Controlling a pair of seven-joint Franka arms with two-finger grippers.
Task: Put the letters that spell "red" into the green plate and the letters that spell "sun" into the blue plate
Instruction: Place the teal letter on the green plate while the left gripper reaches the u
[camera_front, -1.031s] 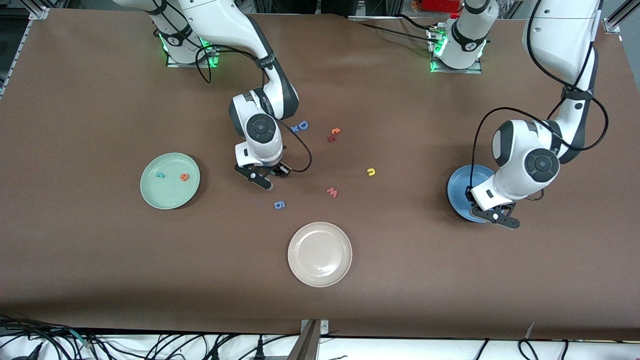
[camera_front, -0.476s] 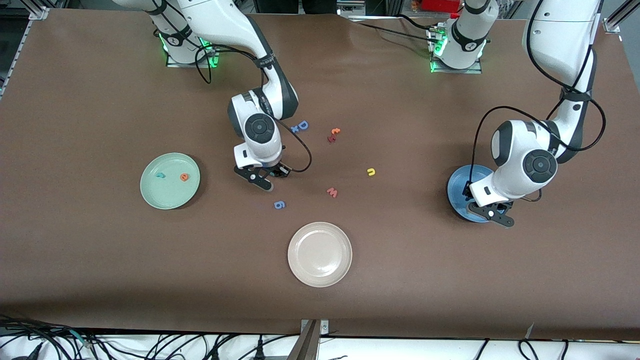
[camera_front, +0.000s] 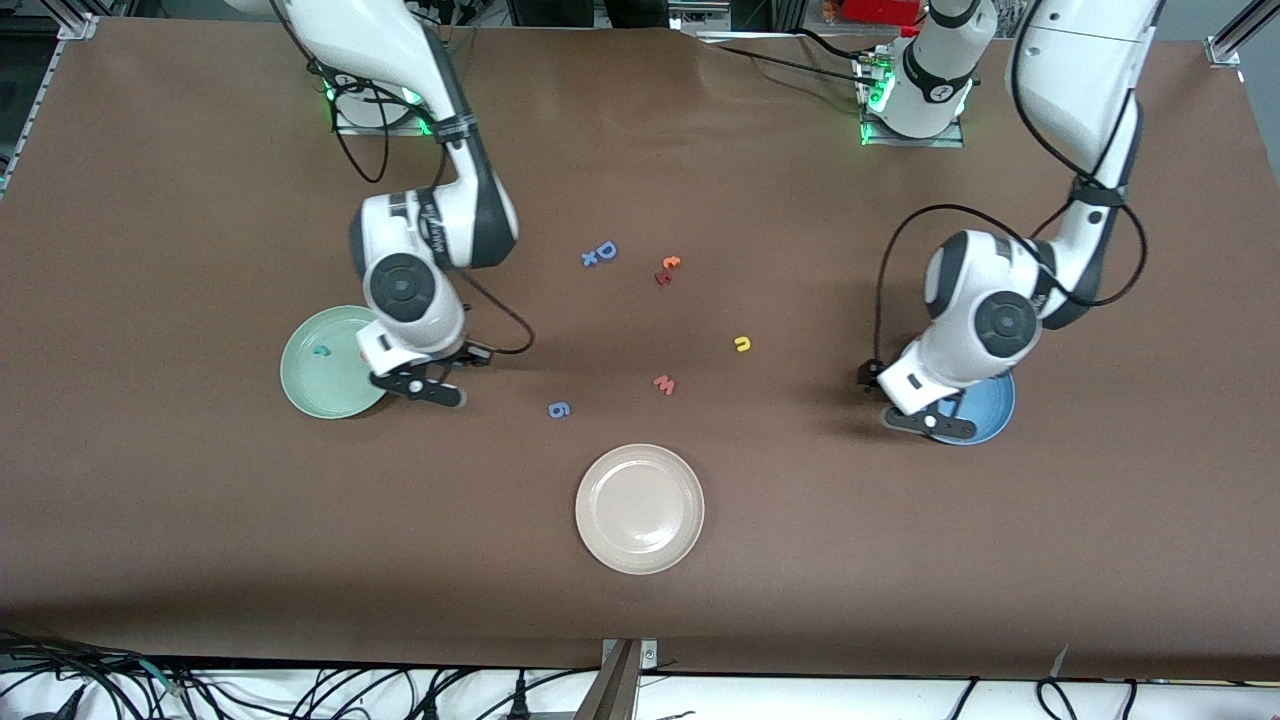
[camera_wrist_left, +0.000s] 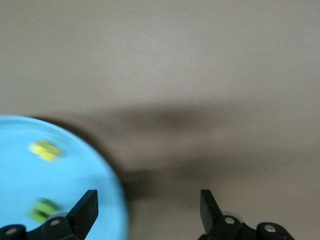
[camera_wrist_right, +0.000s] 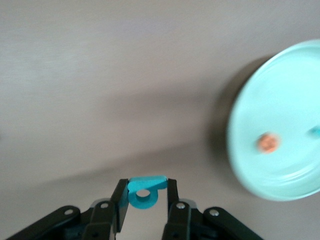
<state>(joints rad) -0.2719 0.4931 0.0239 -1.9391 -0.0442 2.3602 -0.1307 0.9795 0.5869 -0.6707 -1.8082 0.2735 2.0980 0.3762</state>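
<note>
Right gripper (camera_wrist_right: 146, 197) pinches teal "d" (camera_wrist_right: 145, 192) over brown table (camera_front: 200, 540) beside green plate (camera_front: 305, 385); left gripper (camera_wrist_left: 149, 210) spread at blue plate (camera_wrist_left: 30, 200) rim, wrist view alone showing two letters inside.

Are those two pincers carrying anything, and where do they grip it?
The right pincer pinches the teal "d" by its two flat edges. The left pincer is open and holds nothing.

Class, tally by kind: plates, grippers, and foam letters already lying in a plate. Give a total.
Plates: 3 (green plate, blue plate, cream-white plate)
Grippers: 2 (left gripper, right gripper holding a teal d)
Letters in plates: 4 (teal letter, orange letter, yellow letter, green letter)
Total: 9
</note>
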